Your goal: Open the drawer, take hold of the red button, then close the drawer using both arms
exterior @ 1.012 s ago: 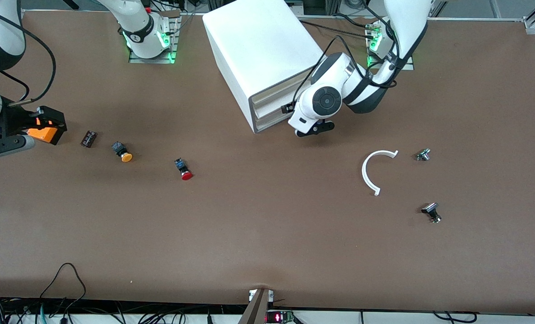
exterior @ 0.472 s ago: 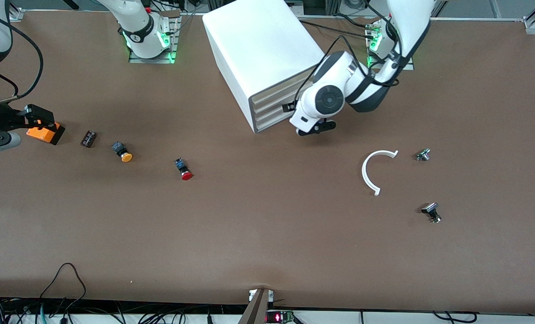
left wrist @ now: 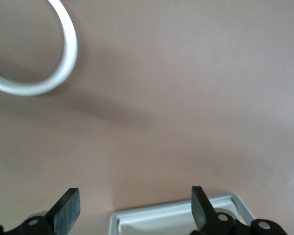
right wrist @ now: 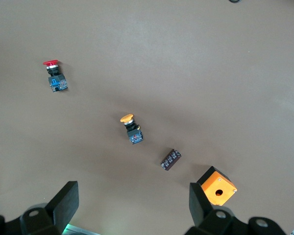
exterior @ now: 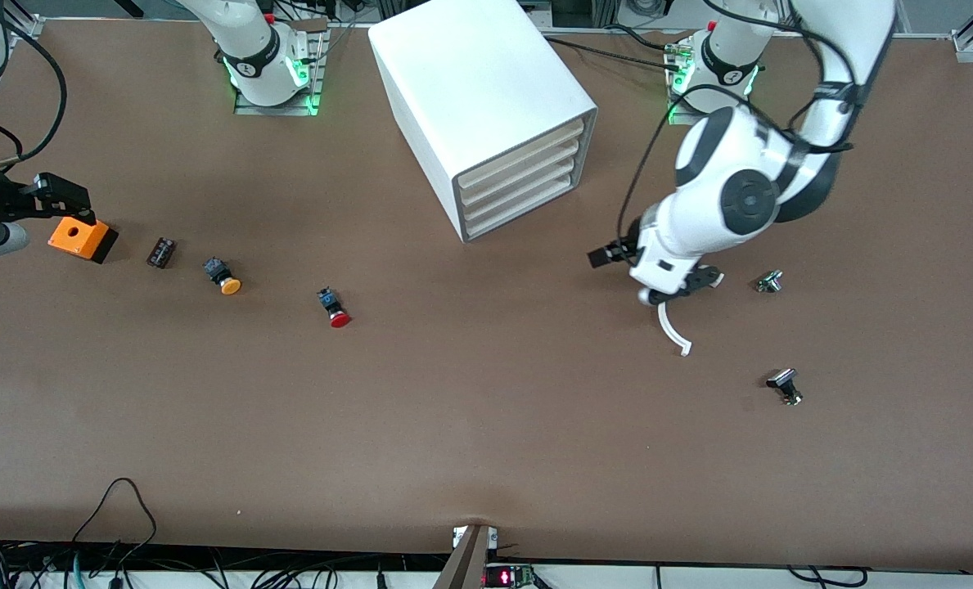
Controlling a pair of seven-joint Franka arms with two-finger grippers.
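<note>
The white cabinet (exterior: 486, 90) stands at the table's back middle, its four cream drawer fronts (exterior: 519, 176) all flush and shut. The red-capped button (exterior: 335, 307) lies on its side on the table, nearer the front camera than the cabinet; it also shows in the right wrist view (right wrist: 55, 76). My left gripper (exterior: 686, 285) is open and empty over the white arc piece, and its open fingers show in the left wrist view (left wrist: 134, 210). My right gripper (exterior: 60, 200) is open and empty over the right arm's end of the table, beside the orange box; its wrist view (right wrist: 132, 205) shows the same.
An orange box (exterior: 81, 238), a small dark part (exterior: 161, 252) and an orange-yellow-capped button (exterior: 222, 276) lie toward the right arm's end. A white arc piece (exterior: 673, 331) and two black-and-silver parts (exterior: 769, 281) (exterior: 784, 385) lie toward the left arm's end. A white rimmed corner (left wrist: 176, 218) shows under my left gripper.
My left gripper has left the cabinet's front and swung over the white arc piece. My right gripper has drawn back from the orange box, which stays on the table.
</note>
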